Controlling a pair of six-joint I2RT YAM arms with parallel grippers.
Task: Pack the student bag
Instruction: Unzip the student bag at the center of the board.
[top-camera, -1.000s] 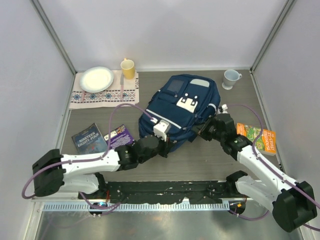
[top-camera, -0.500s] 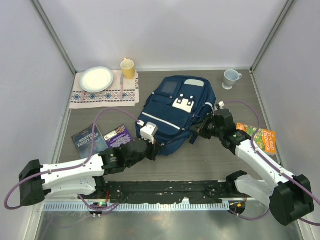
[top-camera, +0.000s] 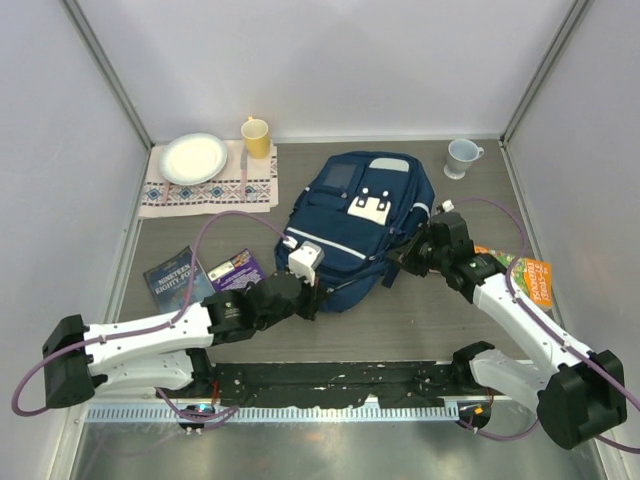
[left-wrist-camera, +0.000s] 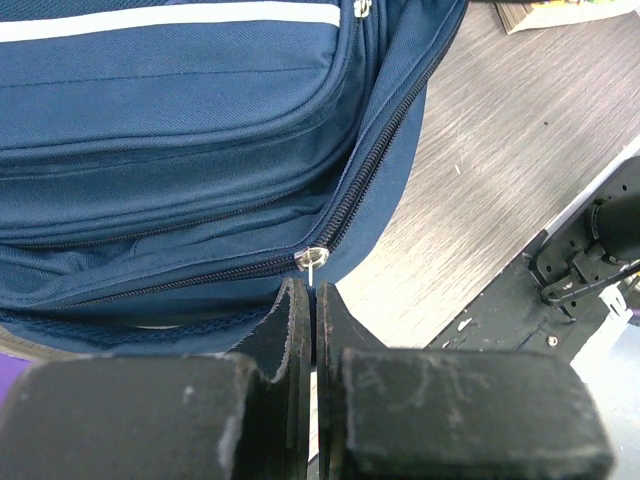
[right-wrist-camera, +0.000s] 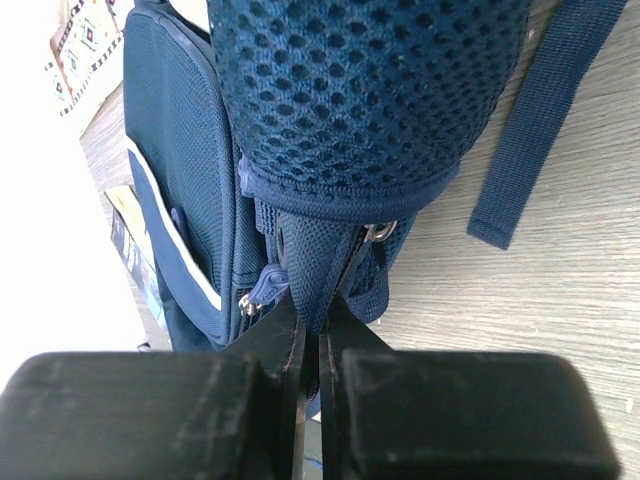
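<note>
The student bag (top-camera: 360, 220) lies flat mid-table, navy with white stripes and a white buckled flap. My left gripper (top-camera: 316, 293) is at the bag's near edge. In the left wrist view it (left-wrist-camera: 315, 292) is shut on the thin metal zipper pull (left-wrist-camera: 314, 258) of the main zip, which runs closed to the left of the pull. My right gripper (top-camera: 405, 262) is at the bag's right side. In the right wrist view it (right-wrist-camera: 320, 305) is shut on a navy webbing tab (right-wrist-camera: 318, 265) under the mesh back panel (right-wrist-camera: 360, 90).
Two books lie left of the bag, one dark blue (top-camera: 178, 278) and one purple (top-camera: 238, 270). An orange-green book (top-camera: 527, 278) lies at the right. A plate (top-camera: 193, 158) on a patterned mat, a yellow cup (top-camera: 256, 137) and a pale mug (top-camera: 461, 157) stand at the back. A loose strap (right-wrist-camera: 530, 130) trails on the table.
My left gripper has drawn back to the left along the bag's near edge, holding the zipper pull. The bag has shifted slightly left. The right gripper has kept its grip.
</note>
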